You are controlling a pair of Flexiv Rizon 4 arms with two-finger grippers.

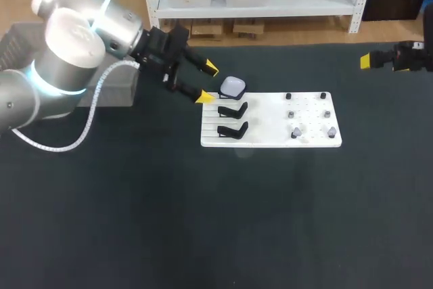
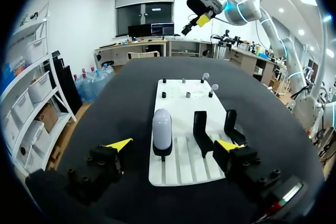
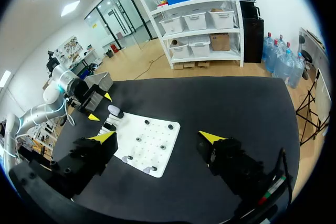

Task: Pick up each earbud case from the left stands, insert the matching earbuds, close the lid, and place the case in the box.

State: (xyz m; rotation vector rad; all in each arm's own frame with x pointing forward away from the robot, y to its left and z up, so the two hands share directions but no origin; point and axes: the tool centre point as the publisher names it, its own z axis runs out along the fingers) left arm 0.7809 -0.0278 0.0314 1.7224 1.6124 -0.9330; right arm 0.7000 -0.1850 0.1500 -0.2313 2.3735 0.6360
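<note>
My left gripper [image 1: 208, 82] jaws spread wide; earbud case [image 1: 233, 86] sits just ahead at 3 o'clock, touching neither finger. My right gripper [image 3: 156, 137] spread too, well apart.

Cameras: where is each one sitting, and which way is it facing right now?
Head: above and behind, looking down on the table; left arm and right arm enter from the sides.
Left wrist: on that arm, looks along the open left gripper at the case on the board.
Right wrist: on that arm, looks past the open right gripper across the table.
Shared: all three show the board; each wrist view shows the other arm.
</note>
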